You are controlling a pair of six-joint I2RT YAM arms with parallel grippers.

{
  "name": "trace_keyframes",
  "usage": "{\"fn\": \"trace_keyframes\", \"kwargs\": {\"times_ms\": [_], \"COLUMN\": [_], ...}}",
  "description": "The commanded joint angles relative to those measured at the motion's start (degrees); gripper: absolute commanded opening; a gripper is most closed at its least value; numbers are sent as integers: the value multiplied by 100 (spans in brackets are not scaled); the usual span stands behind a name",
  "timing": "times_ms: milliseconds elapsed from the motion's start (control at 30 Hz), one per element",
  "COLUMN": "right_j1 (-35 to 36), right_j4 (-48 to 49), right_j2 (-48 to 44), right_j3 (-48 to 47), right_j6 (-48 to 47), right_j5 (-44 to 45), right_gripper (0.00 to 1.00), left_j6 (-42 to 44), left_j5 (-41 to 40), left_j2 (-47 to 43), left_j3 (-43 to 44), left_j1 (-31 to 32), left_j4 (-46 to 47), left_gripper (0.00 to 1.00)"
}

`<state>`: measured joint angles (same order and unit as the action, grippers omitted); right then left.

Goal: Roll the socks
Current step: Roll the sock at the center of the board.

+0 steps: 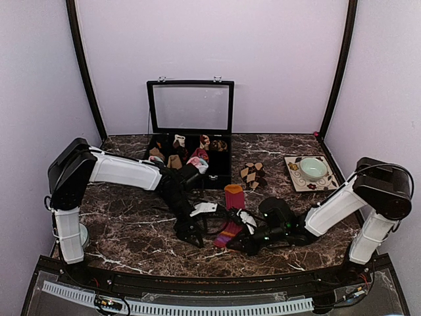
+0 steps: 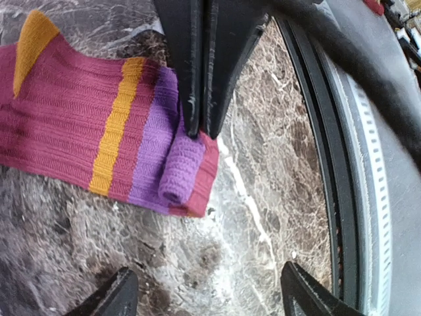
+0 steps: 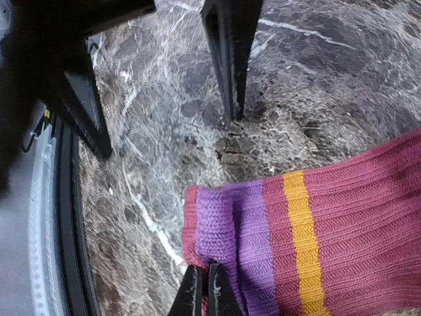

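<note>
**Cuff pinched by the right arm, open left gripper waiting beside it**

Top external view: the magenta striped sock [image 1: 230, 227] lies on the marble tabletop [image 1: 131, 227] with its long axis running roughly 12 to 6 o'clock, orange toe far and cuff toward the arms. The right gripper [image 1: 234, 243] comes in from 3 o'clock onto the cuff end. The left gripper [image 1: 192, 236] sits just beside it at 9 o'clock. The brown diamond socks [image 1: 252, 174] lie well apart at 1 o'clock.

Left wrist view: the left arm's own fingers [image 2: 117, 299] stand spread, holding nothing. The purple cuff [image 2: 181, 168], rolled into one short turn, lies at 12 o'clock from their gap, and the sock's body trails off toward 9 o'clock. The right arm's jaws, pressed together, come down onto the roll from 12 o'clock.

Right wrist view: at 6 o'clock the right jaws pinch the cuff, and the sock runs off to 3 o'clock. The left fingers stand apart from the fabric at 12 and 10 o'clock. The right arm is the nearer one, and the roll probably has to travel along the sock toward the toe.
</note>
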<state>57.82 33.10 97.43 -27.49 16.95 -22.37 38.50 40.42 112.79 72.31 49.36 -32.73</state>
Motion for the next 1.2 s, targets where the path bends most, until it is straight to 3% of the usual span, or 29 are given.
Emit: {"fn": "trace_keyframes", "kwargs": {"times_ms": [0, 167, 367, 667, 1167], "right_j1": [-193, -353, -717, -835, -909], "right_j4": [-516, -643, -616, -911, -950], "right_j2": [379, 670, 724, 869, 993], "right_j3": [404, 367, 350, 206, 135], "right_j6": [1076, 1523, 1931, 1996, 2071], "right_j5": [-208, -525, -799, -839, -784], "right_gripper": [0, 0, 0, 0, 0], "left_j6": [379, 453, 582, 771, 994], "left_j5": [-151, -158, -150, -41, 356], "left_j2": [-201, -125, -65, 85, 310], "left_j3": [267, 366, 374, 408, 409], "left_j1": [301, 424, 571, 601, 610], "left_j4": [-102, -24, 16, 39, 178], "left_gripper": [79, 78, 70, 62, 66]}}
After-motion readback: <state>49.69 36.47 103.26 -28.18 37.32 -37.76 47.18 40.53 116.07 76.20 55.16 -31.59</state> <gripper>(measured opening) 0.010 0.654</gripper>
